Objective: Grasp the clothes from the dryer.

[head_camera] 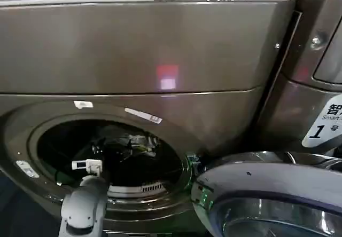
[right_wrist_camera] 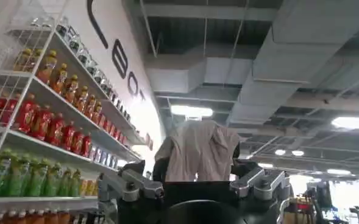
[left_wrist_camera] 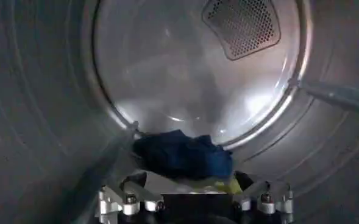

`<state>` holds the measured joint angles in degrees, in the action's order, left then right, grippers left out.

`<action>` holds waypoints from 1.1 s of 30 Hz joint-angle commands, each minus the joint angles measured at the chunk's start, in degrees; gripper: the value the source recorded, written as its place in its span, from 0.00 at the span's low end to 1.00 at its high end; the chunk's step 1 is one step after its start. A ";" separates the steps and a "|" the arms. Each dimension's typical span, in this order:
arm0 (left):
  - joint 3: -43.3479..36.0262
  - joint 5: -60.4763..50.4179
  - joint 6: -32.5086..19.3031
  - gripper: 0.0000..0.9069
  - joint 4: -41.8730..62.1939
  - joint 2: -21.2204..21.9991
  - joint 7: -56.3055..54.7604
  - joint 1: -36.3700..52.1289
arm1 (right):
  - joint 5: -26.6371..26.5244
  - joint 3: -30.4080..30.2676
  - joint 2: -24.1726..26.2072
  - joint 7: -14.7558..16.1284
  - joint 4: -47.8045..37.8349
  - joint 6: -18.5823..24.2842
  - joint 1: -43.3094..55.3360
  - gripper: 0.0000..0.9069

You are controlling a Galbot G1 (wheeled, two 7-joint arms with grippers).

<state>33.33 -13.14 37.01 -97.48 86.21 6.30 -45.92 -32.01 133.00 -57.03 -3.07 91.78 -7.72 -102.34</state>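
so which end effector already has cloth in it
The right end effector, raised outside the dryer, grips a pale cloth. The left end effector sits inside the drum, before the blue clothes, not gripping them.

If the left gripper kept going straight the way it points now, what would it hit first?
Most likely the clothes. The left gripper is inside the dryer, and the dark blue piece lies directly ahead on the drum floor, in front of the drum's back wall. How far off it lies is unclear.
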 commanded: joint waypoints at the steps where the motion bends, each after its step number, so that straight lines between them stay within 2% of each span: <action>1: 0.26 -4.74 -10.36 1.00 17.67 -0.08 1.09 11.17 | 0.03 0.03 -0.16 0.08 0.15 -0.03 -0.10 1.00; 4: 0.33 -9.81 -10.03 1.00 18.36 -0.21 5.74 11.41 | 0.05 0.13 -0.15 0.08 0.01 -0.01 -0.15 1.00; 6: 0.66 -18.95 -11.17 1.00 18.55 -0.98 18.12 11.50 | 0.07 0.01 -0.13 0.17 0.03 -0.04 -0.15 1.00; 7: 0.60 -28.09 -13.28 1.00 19.22 -1.68 24.90 11.78 | 0.08 -0.04 -0.07 0.18 0.13 -0.04 -0.14 1.00; 8: 0.65 -34.74 -15.70 1.00 19.52 -1.79 28.53 11.93 | 0.07 -0.04 -0.05 0.19 0.20 -0.09 -0.13 1.00; 9: 1.70 -42.49 -22.44 1.00 20.10 -1.79 34.03 12.49 | 0.06 -0.10 -0.12 0.27 0.38 -0.13 -0.15 1.00; 11: 1.54 -51.26 -26.34 1.00 19.96 -2.07 42.87 13.81 | 0.11 -0.41 -0.29 0.51 0.44 -0.07 -0.02 1.00; 18: 2.04 -78.62 -46.26 1.00 22.95 -0.34 58.22 19.93 | 0.13 -0.79 -0.55 0.54 0.64 -0.04 0.14 1.00; 22: 1.06 -76.83 -53.36 1.00 25.23 -1.70 66.00 22.93 | 0.10 -0.48 -0.46 0.61 0.34 0.14 -0.23 1.00; 24: 0.69 -72.38 -53.64 1.00 26.72 -2.20 70.89 25.02 | 0.07 -0.61 -0.31 0.58 0.45 0.10 -0.26 1.00; 25: 0.33 -72.70 -56.33 1.00 27.97 -2.49 70.90 26.12 | 0.07 -0.66 -0.13 0.58 0.52 0.08 -0.32 1.00; 27: -0.47 -72.88 -58.42 1.00 30.08 -3.01 70.93 27.49 | 0.07 -0.59 0.17 0.57 0.39 0.07 -0.40 1.00; 33: -1.07 -71.58 -59.00 1.00 32.68 -4.00 70.98 29.44 | 0.18 -0.81 -0.23 0.60 0.41 0.21 -0.50 1.00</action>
<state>33.09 -78.57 -11.15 -70.51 83.29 66.02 -22.06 -31.87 132.25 -57.12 -2.48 92.12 -7.56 -102.80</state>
